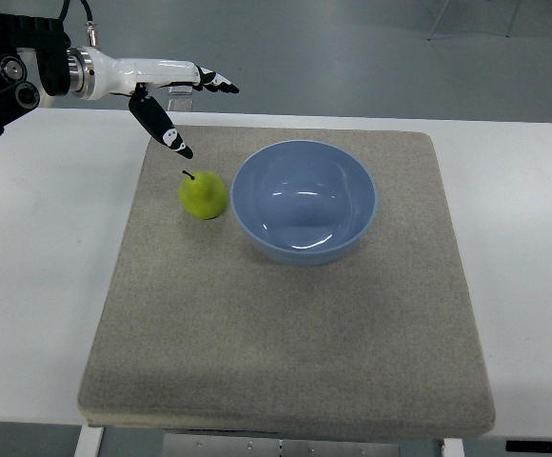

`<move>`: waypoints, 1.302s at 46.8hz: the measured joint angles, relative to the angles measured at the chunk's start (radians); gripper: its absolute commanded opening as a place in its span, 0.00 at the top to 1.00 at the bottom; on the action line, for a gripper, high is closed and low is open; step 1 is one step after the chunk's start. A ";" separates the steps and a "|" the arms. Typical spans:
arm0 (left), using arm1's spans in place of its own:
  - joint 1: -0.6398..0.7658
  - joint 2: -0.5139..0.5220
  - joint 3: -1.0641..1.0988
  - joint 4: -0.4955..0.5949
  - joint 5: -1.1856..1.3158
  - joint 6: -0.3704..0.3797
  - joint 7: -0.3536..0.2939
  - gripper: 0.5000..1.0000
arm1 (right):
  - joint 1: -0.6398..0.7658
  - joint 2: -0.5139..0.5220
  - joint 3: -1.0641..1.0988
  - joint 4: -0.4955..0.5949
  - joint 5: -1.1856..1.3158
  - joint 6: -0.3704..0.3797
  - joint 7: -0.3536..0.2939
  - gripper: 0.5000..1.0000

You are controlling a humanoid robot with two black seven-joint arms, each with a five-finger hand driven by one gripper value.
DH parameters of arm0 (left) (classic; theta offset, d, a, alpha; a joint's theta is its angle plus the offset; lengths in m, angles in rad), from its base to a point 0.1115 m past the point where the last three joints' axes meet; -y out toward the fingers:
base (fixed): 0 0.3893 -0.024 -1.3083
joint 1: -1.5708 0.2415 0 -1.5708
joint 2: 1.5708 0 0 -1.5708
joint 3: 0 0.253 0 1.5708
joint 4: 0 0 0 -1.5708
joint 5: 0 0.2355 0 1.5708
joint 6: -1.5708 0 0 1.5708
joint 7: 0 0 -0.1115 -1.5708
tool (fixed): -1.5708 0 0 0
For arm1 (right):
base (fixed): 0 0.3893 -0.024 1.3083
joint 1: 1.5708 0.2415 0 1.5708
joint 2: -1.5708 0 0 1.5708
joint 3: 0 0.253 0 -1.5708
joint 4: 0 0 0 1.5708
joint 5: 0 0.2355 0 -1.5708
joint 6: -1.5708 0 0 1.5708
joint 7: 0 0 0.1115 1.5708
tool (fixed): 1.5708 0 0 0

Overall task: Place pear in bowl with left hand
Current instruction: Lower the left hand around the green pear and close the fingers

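The robot's left arm (9, 71) is black machinery with round joints and dark cables trailing off the top edge. A silver metal ring joins it to a glossy white left hand (157, 81). The slim fingers (217, 83) end in black tips (the thumb is mostly black, with a small white marking).

White table (38, 286) – grey floor (352, 57) beyond, even light.

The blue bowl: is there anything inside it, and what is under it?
The blue bowl is empty inside; only reflections show. It stands on the grey mat. The mat directly under the bowl is covered.
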 measured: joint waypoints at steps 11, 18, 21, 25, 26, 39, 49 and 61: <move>0.008 0.003 0.002 -0.014 0.048 -0.014 -0.019 0.04 | 0.000 0.000 0.000 0.000 0.000 0.000 0.000 0.15; 0.017 0.003 0.003 -0.036 0.104 -0.025 -0.021 0.04 | 0.000 0.000 0.000 0.000 0.000 0.000 0.000 0.15; 0.021 0.003 0.010 -0.048 0.132 -0.029 -0.023 0.04 | 0.000 0.000 0.000 0.000 0.000 0.000 0.000 0.15; 0.024 0.002 0.042 -0.046 0.189 -0.027 -0.033 0.05 | 0.000 0.000 0.000 0.000 0.000 0.000 0.000 0.15; 0.025 0.001 0.045 -0.044 0.200 -0.024 -0.034 0.05 | 0.000 0.000 0.000 0.000 0.000 0.000 0.000 0.15; 0.050 -0.042 0.051 -0.036 0.233 -0.011 -0.035 0.05 | 0.000 0.000 0.000 0.000 0.000 0.000 0.000 0.15; 0.088 -0.091 0.052 0.004 0.267 0.046 -0.034 0.05 | 0.000 0.000 0.000 0.000 0.000 0.000 0.000 0.15; 0.097 -0.106 0.052 0.026 0.282 0.075 -0.034 0.05 | 0.000 0.000 0.000 0.000 0.000 0.000 0.000 0.15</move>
